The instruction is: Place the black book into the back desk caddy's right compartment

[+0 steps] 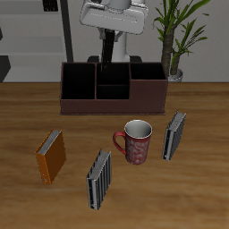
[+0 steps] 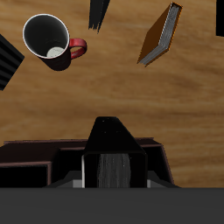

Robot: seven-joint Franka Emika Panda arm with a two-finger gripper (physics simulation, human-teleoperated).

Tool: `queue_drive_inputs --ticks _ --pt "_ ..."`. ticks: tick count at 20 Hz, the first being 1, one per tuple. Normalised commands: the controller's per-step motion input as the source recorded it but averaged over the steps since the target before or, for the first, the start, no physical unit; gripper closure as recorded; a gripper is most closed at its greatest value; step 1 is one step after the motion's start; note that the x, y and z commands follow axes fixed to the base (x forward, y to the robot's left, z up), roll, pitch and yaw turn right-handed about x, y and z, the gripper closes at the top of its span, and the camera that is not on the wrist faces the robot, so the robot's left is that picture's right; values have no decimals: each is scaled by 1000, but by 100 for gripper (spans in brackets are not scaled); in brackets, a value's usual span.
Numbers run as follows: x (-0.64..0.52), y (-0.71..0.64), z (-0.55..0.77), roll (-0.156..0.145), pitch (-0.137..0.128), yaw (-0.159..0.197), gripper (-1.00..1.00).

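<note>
My gripper point(image 1: 107, 38) is shut on the black book point(image 1: 106, 54) and holds it upright above the back desk caddy point(image 1: 114, 100), a long dark reddish-brown box at the table's back. The book's lower end hangs over the middle cells, near the wall of the end bay opposite the right compartment point(image 1: 148, 73), which is dark inside with nothing showing in it. In the wrist view the black book point(image 2: 112, 144) with pale page edges fills the space between my fingers, with the caddy point(image 2: 31, 159) below it.
A red patterned mug point(image 1: 137, 141) stands in front of the caddy. An orange-brown book point(image 1: 51, 156) and two grey striped books point(image 1: 99, 178) point(image 1: 173, 135) stand nearer the table's front edge. A potted plant point(image 1: 175, 40) is behind the caddy.
</note>
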Motion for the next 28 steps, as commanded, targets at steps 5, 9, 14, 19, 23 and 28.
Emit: queue_drive_inputs --ticks 5,9,14,19,23,28 --pt "-483 438 131 11 -1 53 100" --pt "-411 303 135 -43 -31 25 100" --pt "-367 260 164 -37 -37 31 100" --pt "-279 283 139 12 1 27 100" --pt "-202 364 116 30 -14 31 100" --pt "-118 375 82 50 -12 31 100"
